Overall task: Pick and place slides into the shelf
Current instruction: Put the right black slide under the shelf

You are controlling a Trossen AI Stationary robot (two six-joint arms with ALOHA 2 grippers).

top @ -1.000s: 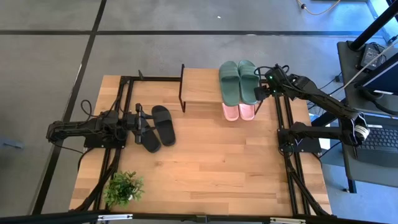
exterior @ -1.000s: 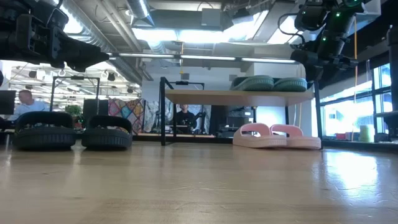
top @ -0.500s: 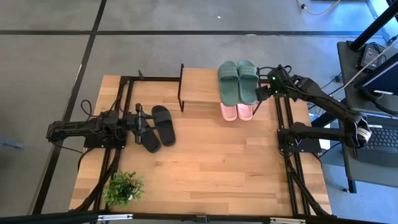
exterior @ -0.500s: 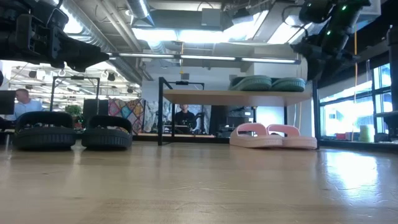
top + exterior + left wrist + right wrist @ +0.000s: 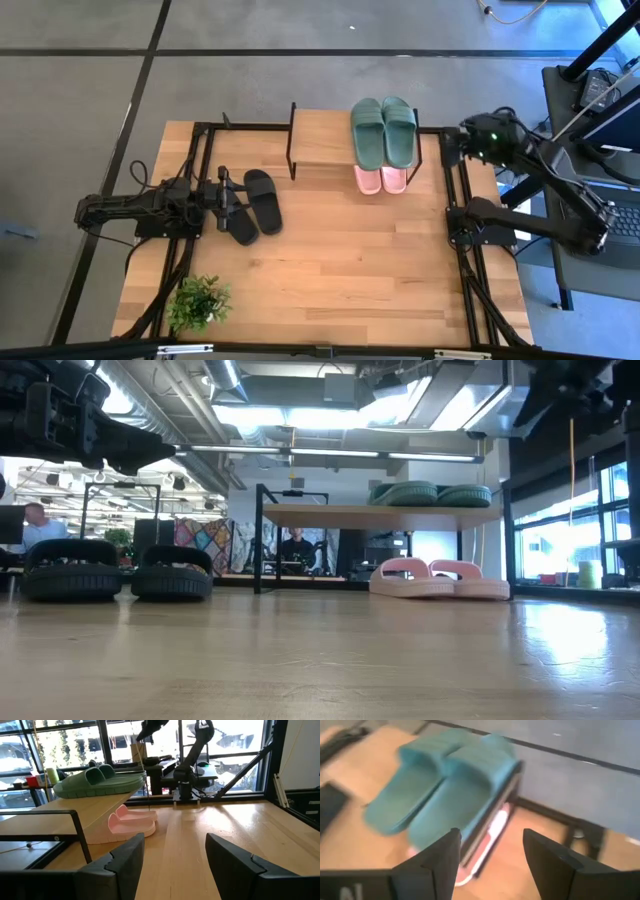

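The shelf (image 5: 322,140), a low rack with a pale wooden top board on thin black metal legs, stands at the 12 o'clock edge of the tabletop (image 5: 330,270). Its top board carries the dark green slides (image 5: 383,131), side by side at the board's 3 o'clock end; these are matte rubber with one broad strap each. On the lower level directly beneath them lie the light pink slides (image 5: 382,179), heels projecting past the board toward 6 o'clock. The black slides (image 5: 252,204) rest on the tabletop at 9 o'clock, outside the shelf, just beside the left pincer (image 5: 226,191), which hangs in the air with its fingers half open and empty. The right pincer (image 5: 490,857) hangs in the air at 2 o'clock, off the shelf's 3 o'clock end, fingers half open, holding nothing. A small potted plant (image 5: 198,301) stands at 7 o'clock.
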